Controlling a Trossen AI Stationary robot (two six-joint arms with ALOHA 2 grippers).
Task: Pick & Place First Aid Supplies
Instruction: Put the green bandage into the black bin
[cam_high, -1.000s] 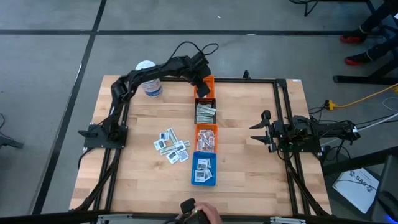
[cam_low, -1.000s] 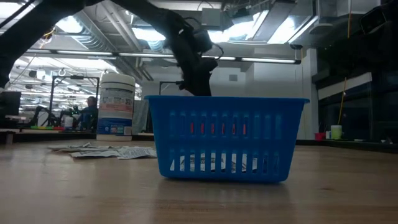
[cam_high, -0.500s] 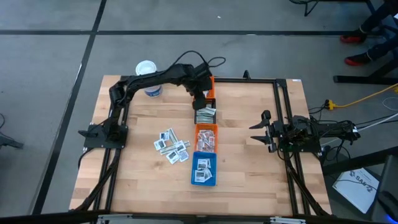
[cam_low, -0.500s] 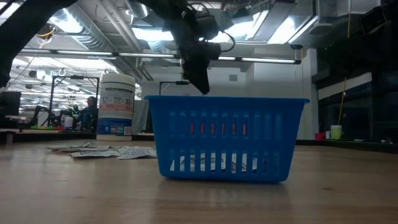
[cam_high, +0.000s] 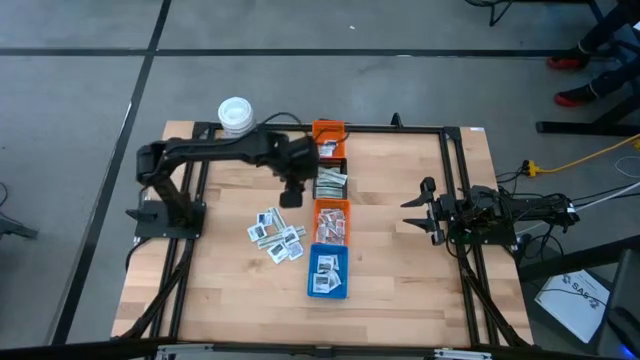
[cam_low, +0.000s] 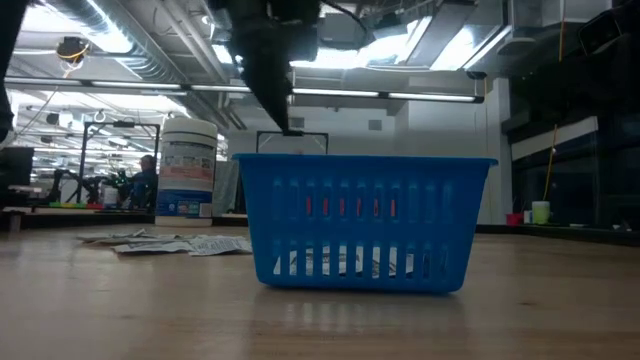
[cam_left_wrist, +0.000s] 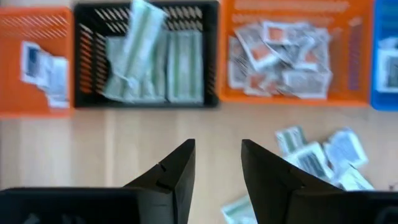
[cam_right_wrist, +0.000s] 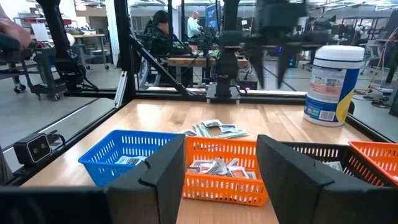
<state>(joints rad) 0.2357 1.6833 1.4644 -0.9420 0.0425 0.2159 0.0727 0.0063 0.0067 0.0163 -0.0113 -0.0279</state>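
Note:
The first aid supplies are small white packets and pale green strips. A loose pile (cam_high: 277, 235) (cam_left_wrist: 323, 155) lies on the wood, left of a column of bins. The far orange bin (cam_high: 328, 135), the black bin (cam_left_wrist: 146, 56) with strips, the second orange bin (cam_left_wrist: 280, 53) and the blue bin (cam_high: 327, 272) each hold some. My left gripper (cam_high: 291, 198) (cam_left_wrist: 217, 168) hangs open above bare table between the black bin and the pile, with nothing between its fingers. My right gripper (cam_high: 425, 210) (cam_right_wrist: 217, 180) waits open at the table's right.
A white tub with a blue label (cam_high: 236, 115) (cam_low: 187, 168) stands at the far left corner. Black frame rails (cam_high: 455, 180) run along the table's sides. In the low view the blue bin (cam_low: 365, 220) stands nearest. Bare wood lies right of the bins.
My left gripper has swung from above the far orange bin toward the table's near and left side, past the black bin, and now hangs over the wood beside the loose pile. Its wrist has rolled on the way. No packet has moved.

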